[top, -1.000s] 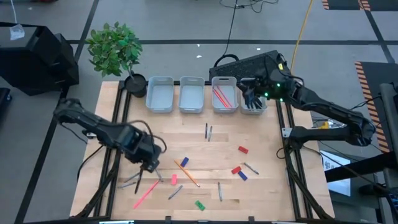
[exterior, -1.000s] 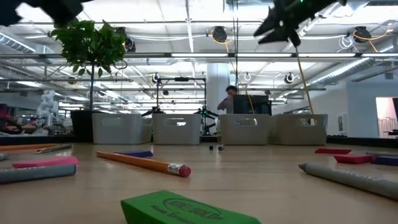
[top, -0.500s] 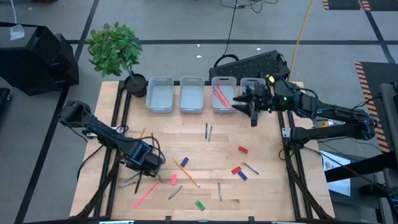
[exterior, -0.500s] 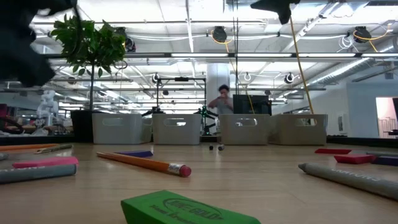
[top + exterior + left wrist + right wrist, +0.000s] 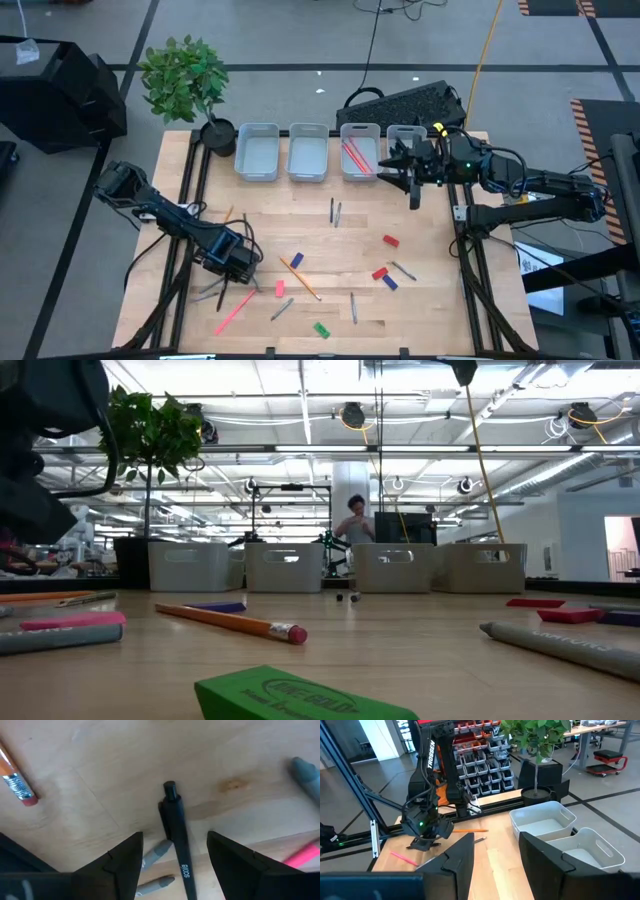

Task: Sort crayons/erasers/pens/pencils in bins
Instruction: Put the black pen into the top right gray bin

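Note:
My left gripper [image 5: 233, 275] hangs low over the table's near left part, open. Its fingers stand on either side of a black pen [image 5: 178, 840], which lies flat on the wood without touching them. My right gripper [image 5: 411, 186] is open and holds nothing, just in front of the rightmost of four pale bins [image 5: 404, 140]. The third bin [image 5: 360, 152] holds red sticks. Red [image 5: 390, 240], blue [image 5: 297, 260], pink [image 5: 279, 288] and green [image 5: 300, 695] erasers lie loose. An orange pencil [image 5: 301, 278] and grey crayons [image 5: 353, 307] lie among them.
A potted plant [image 5: 185, 80] stands at the far left corner beside the bins. A pink stick [image 5: 235, 312] and grey crayons [image 5: 156, 852] lie close to my left gripper. Two pens [image 5: 334, 211] lie mid-table. A person works in the room beyond.
My left gripper has come down toward the table over the black pen. My right gripper has drawn back from above the rightmost bin toward the table's near edge.

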You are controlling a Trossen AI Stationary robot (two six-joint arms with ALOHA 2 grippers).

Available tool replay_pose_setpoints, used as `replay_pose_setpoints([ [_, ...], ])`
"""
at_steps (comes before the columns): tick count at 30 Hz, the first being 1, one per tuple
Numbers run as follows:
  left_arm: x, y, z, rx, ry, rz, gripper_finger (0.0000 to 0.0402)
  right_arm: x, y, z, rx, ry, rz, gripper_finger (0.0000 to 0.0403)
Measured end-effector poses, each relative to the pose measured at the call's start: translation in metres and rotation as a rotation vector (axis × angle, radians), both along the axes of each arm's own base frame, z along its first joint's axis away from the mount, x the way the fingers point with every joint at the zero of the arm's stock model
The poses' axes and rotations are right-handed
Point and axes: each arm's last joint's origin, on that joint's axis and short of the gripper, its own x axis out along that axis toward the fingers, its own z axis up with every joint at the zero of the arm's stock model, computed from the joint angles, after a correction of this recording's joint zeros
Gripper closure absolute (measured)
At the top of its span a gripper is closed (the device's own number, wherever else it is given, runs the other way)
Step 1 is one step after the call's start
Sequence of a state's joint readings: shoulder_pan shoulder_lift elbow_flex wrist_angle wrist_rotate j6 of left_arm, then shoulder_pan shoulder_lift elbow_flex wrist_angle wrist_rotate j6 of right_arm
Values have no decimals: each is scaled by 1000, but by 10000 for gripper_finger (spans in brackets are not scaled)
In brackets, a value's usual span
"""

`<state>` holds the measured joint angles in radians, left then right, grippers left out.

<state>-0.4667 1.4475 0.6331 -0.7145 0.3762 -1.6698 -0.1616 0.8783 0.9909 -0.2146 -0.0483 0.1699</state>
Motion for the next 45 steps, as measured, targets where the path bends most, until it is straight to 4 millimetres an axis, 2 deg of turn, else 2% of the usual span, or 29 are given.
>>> replay_pose_setpoints([
  [8,14,-15,4,-144,-148,-3,179,0,-1,0,-10,1,-20,255],
  [22,15,-18,-2,-74,-155,19,184,0,-1,0,-29,4,-21,255],
  [25,15,-19,-7,-69,-104,62,212,0,-1,0,-31,5,-28,255],
  [33,13,-17,-11,-24,-16,202,347,0,-2,0,-34,9,-47,255],
  [36,12,-16,-11,-1,2,208,379,0,-3,0,-41,9,-50,255],
  [40,13,-11,-10,5,-1,212,382,-1,-5,0,-53,7,-59,255],
  [45,16,-2,-3,3,-17,247,351,-1,-6,0,-57,8,-64,255],
])
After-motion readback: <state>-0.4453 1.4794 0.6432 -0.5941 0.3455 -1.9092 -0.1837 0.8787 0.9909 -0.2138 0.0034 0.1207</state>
